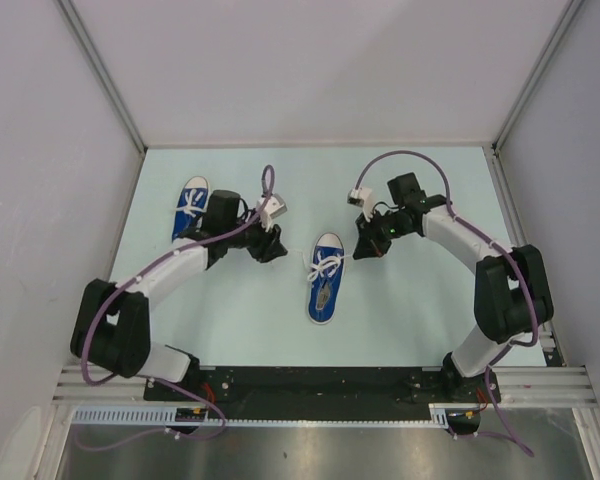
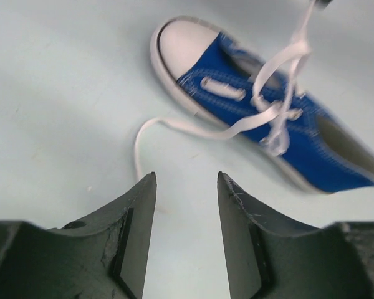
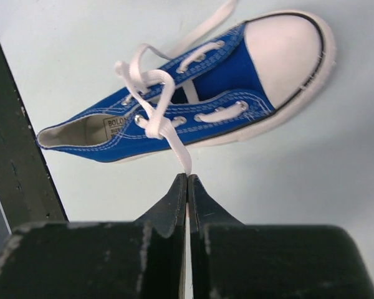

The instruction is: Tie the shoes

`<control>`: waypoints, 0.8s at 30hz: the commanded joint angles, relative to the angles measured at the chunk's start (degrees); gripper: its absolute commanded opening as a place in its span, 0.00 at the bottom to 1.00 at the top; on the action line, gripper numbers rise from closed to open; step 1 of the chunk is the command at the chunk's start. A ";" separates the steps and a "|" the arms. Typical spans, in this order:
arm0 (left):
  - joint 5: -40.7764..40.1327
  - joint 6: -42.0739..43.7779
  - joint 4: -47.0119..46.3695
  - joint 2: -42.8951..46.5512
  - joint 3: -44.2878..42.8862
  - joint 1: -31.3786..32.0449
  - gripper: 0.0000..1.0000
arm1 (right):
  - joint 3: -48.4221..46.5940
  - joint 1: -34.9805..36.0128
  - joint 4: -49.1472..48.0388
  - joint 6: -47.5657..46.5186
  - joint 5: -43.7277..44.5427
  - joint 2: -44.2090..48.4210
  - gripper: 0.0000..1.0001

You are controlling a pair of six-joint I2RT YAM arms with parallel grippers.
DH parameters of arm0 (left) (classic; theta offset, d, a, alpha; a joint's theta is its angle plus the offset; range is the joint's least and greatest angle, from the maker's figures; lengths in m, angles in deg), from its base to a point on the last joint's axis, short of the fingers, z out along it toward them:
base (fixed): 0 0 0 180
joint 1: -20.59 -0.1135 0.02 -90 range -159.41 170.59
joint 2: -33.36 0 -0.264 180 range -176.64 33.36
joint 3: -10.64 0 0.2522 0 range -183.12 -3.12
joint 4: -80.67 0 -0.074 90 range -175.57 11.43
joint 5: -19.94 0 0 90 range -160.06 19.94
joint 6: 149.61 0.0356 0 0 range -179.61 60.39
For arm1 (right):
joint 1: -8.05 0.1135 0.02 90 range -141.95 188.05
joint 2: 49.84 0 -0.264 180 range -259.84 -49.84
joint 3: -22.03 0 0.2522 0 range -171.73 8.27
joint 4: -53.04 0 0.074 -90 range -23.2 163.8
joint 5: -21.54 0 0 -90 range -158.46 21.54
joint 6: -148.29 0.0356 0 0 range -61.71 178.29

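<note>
One blue shoe (image 1: 324, 285) with a white toe cap lies in the middle of the table, toe pointing away. The other shoe (image 1: 190, 206) lies at the far left, partly under my left arm. My right gripper (image 3: 188, 177) is shut on a white lace end (image 3: 177, 145) that runs taut from the knot of the middle shoe (image 3: 218, 75). From above, the right gripper (image 1: 363, 248) sits just right of that shoe's toe. My left gripper (image 2: 187, 177) is open and holds nothing. It sits left of the middle shoe (image 2: 311, 149), near a loose lace (image 2: 174, 124) lying on the table.
The table (image 1: 230, 310) is pale green, with grey walls on three sides. A black rail (image 1: 310, 385) carrying both arm bases runs along the near edge. Purple cables loop over both arms.
</note>
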 commanded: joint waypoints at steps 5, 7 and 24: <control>-4.78 28.72 16.71 -12.26 -10.93 -0.47 0.50 | -0.26 -3.02 4.97 1.91 5.18 6.89 0.00; -5.05 29.17 17.60 -15.95 -12.78 -0.21 0.53 | -0.26 -3.81 6.03 1.56 5.71 8.03 0.00; -15.25 28.29 20.05 -25.82 -19.30 5.25 0.00 | -0.17 -7.59 13.25 0.24 8.70 12.69 0.00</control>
